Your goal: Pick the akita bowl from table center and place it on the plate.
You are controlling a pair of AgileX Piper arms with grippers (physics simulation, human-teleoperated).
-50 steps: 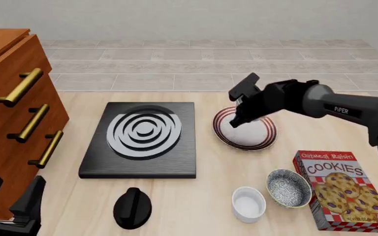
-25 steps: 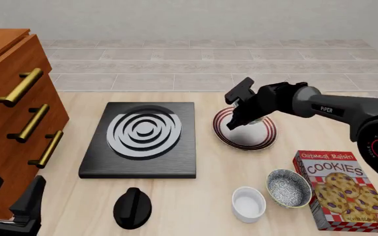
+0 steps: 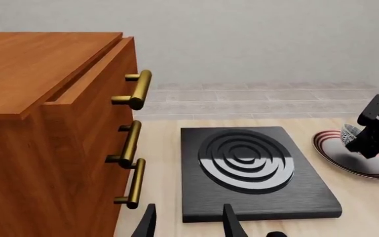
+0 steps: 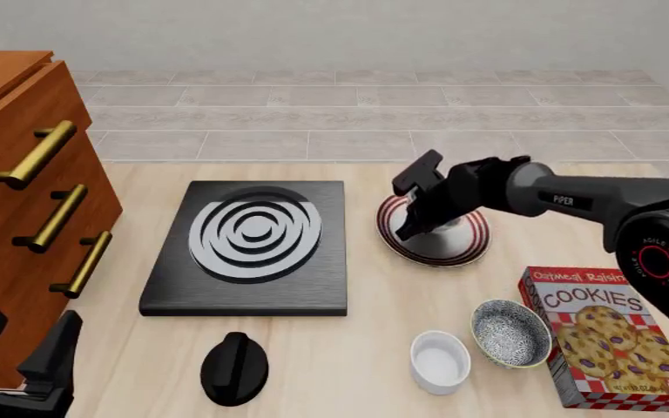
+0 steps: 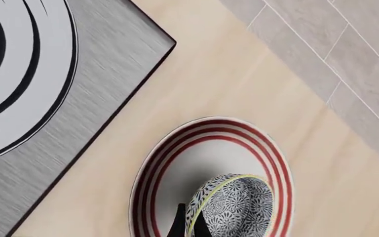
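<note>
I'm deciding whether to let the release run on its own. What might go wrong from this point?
1. The akita bowl is pinched by its rim in the right gripper and looks tilted above the plate; opening now might let it tip or roll.
2. In the right wrist view it sits toward one side of the plate, so it may settle on the red-ringed rim.
3. The stove lies close beside the plate; a sideways retreat might clip it.

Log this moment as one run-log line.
phase: placing | right gripper: shut on akita bowl, over plate | left gripper: open, idle at table's near edge | release: not yet
</note>
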